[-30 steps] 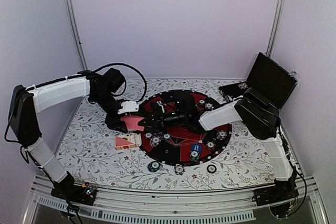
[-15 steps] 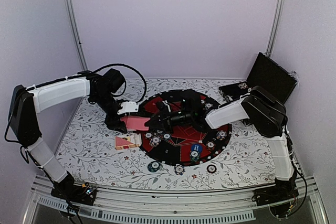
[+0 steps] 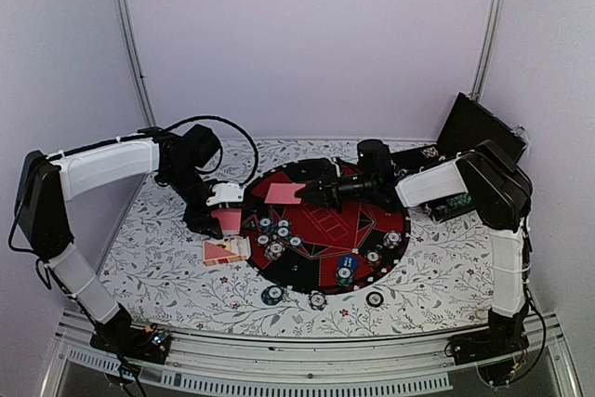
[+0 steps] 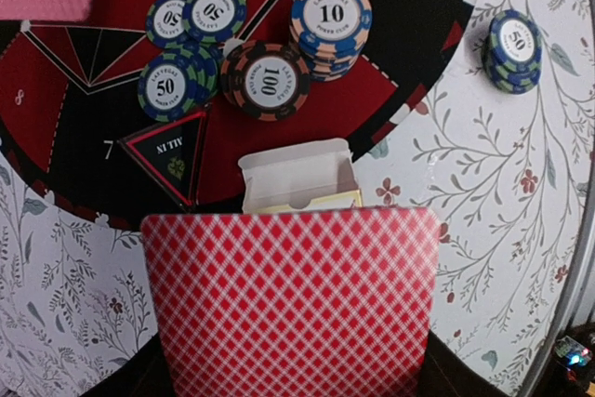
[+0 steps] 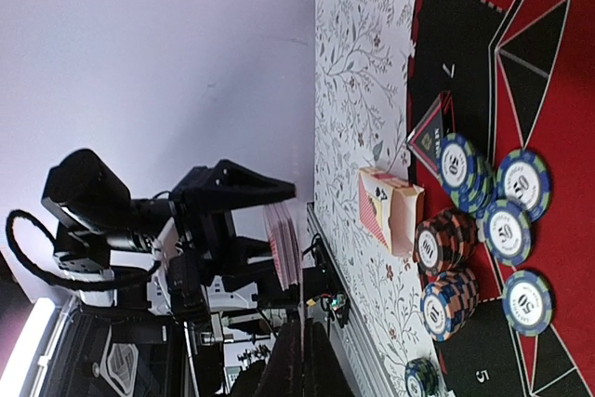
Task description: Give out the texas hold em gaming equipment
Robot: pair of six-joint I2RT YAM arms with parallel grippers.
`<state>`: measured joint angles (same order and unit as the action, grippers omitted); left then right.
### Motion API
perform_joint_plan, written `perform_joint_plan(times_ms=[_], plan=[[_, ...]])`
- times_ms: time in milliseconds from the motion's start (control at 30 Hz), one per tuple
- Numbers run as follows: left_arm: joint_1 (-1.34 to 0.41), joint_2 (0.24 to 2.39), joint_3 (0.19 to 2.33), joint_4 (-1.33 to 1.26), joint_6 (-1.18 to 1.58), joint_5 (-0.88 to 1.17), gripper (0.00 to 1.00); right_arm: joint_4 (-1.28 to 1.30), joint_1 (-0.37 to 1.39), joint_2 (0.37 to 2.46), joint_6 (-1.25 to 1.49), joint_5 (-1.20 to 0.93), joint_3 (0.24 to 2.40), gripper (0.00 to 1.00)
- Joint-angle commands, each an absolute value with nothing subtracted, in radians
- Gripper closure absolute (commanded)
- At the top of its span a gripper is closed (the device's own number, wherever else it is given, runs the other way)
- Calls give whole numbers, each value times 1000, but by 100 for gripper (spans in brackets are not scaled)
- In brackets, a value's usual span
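Ok, L to R. Your left gripper (image 3: 221, 209) is clamped on a card stack (image 3: 228, 221) with pink-red backs. It's held above the bench (image 3: 167, 258), just off the left rim of the mat (image 3: 321, 225). On the left wrist cam the stack's diamond-pattern back fills the bottom of the view.

Just nearer you, the card box (image 3: 226, 250) lies at the mat's rim with its flap open.

On the left part of the mat sits a chip cluster (image 3: 274, 231). Wrist cam shows blue/green 50s, a dark 100 stack (image 4: 265, 81) and an orange/blue 10 stack (image 4: 331, 16), all close together. Further right, toward the mat's near edge, there's a blue chip stack (image 3: 346, 267).

Off the mat, along its near rim on the bench, L to R: a 50 pile (image 3: 272, 296), a white-edged chip (image 3: 318, 300) and a dark red chip (image 3: 375, 299), each apart from the others.

Your right gripper (image 3: 310, 193) is fully closed, pinching a single card (image 3: 284, 192) by its right edge. That card is back-up and roughly level over the mat's far-left part, clear of the left gripper's stack.

Far right at the back, the black case (image 3: 479, 141) stands with its lid up.
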<state>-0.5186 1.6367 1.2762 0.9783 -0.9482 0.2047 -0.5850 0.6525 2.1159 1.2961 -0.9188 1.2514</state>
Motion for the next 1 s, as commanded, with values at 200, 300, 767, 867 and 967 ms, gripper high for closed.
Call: perform_joint_plan(times_ms=[200,300,767,867,967], plan=[[-512,1624,1284,1001,-937,215,67,-377,626,2346,1186,-912,1593,100],[-512,1626,1290,1004,-935,215,68,-349,631,2416,1189,-904,1670,100],[-516,1640,1293,1008,-925,228,69,-198,680,2534,1126,-737,1818,95],[-515,1638,1292,1010,-925,227,69,-185,681,2555,1123,-716,1849,91],[-517,1639,1293,1014,-924,229,69,-149,682,2576,1109,-699,1881,81]])
